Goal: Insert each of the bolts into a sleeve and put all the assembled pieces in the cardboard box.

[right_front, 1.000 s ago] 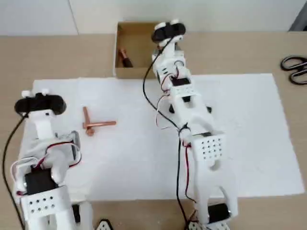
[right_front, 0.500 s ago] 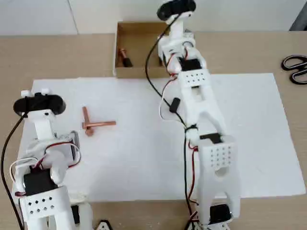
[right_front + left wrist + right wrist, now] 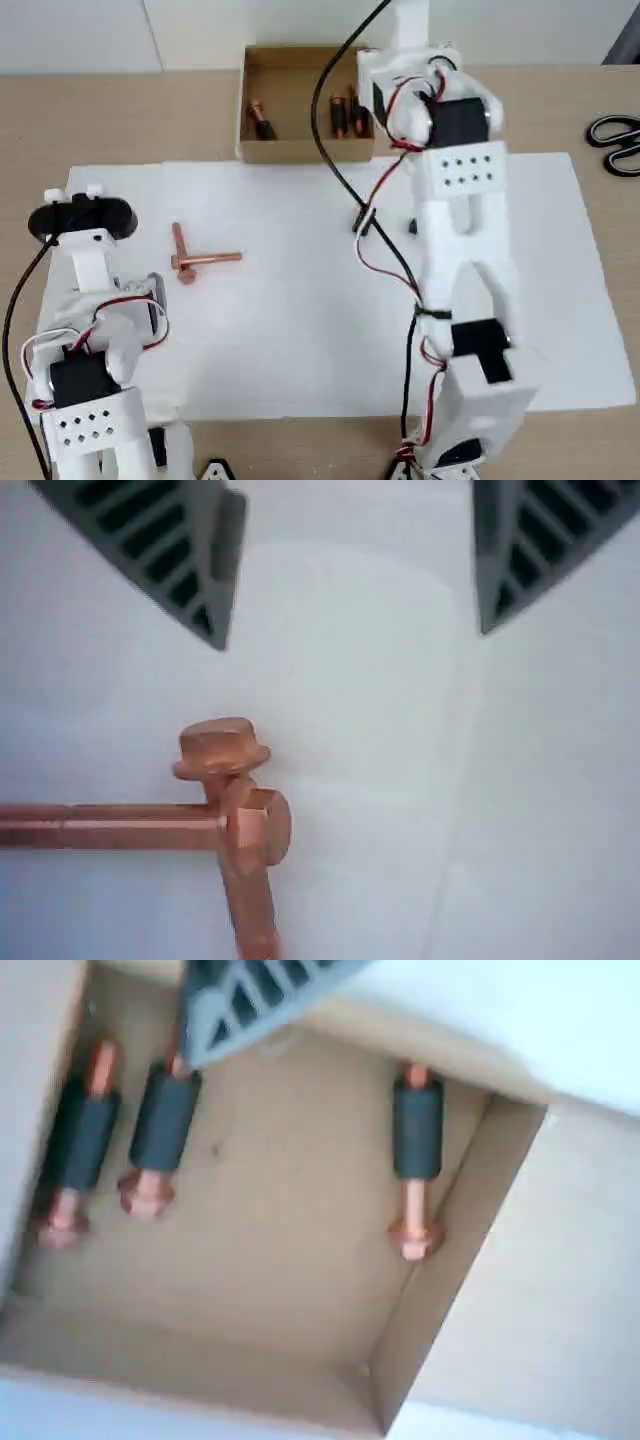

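Note:
Two bare copper bolts lie crossed on the white sheet, one [image 3: 179, 243] pointing away and one [image 3: 214, 259] lying sideways. My left gripper [image 3: 350, 575] hangs open just short of them, the bolt heads [image 3: 222, 748] ahead of its grey fingers [image 3: 185, 550]. The cardboard box [image 3: 243, 95] holds three bolts in black sleeves: one at its left [image 3: 261, 121], two at its right [image 3: 345, 113]. My right arm [image 3: 445, 130] stands raised beside the box. Its wrist view looks down on the sleeved bolts [image 3: 418, 1155], with one grey finger [image 3: 240, 1005] above them holding nothing.
A white paper sheet [image 3: 300, 340] covers most of the tan table. Black scissors [image 3: 615, 143] lie at the far right edge. The left arm's base [image 3: 85, 400] sits at the near left corner of the sheet.
The right arm has lifted and swung right, off the box, uncovering two sleeved bolts on its right side. The left arm and the loose bolts have not moved.

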`<action>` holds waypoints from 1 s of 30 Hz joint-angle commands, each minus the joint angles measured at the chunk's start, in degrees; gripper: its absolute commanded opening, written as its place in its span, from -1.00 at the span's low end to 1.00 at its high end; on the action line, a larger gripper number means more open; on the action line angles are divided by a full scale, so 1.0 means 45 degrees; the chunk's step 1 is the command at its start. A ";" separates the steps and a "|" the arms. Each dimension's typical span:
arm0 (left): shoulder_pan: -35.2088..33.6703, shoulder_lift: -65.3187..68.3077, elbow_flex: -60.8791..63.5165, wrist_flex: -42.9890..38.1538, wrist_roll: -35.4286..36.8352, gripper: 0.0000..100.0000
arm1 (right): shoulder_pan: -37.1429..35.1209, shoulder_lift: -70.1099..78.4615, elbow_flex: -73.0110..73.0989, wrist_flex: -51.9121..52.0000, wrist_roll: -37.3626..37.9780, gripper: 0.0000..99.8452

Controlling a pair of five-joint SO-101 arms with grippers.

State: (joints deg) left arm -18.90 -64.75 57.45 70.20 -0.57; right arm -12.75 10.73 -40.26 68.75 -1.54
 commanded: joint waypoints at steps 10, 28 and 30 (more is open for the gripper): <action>-0.0039 -0.0156 -0.0029 0.0020 0.0000 -0.70 | 0.0068 -0.4991 -0.0703 0.5949 -0.0020 -0.47; -0.0039 -0.0156 -0.0029 0.0039 0.0000 -0.70 | 0.0029 -1.3255 1.1331 0.5929 0.0449 -0.47; -0.0039 -0.0156 -0.0029 0.0039 0.0000 -0.70 | 0.0107 -1.4759 1.3167 0.5753 0.0508 -0.47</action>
State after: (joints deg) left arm -18.90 -64.75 57.45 70.20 -0.57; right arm -12.66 -46.59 9.05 95.74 0.13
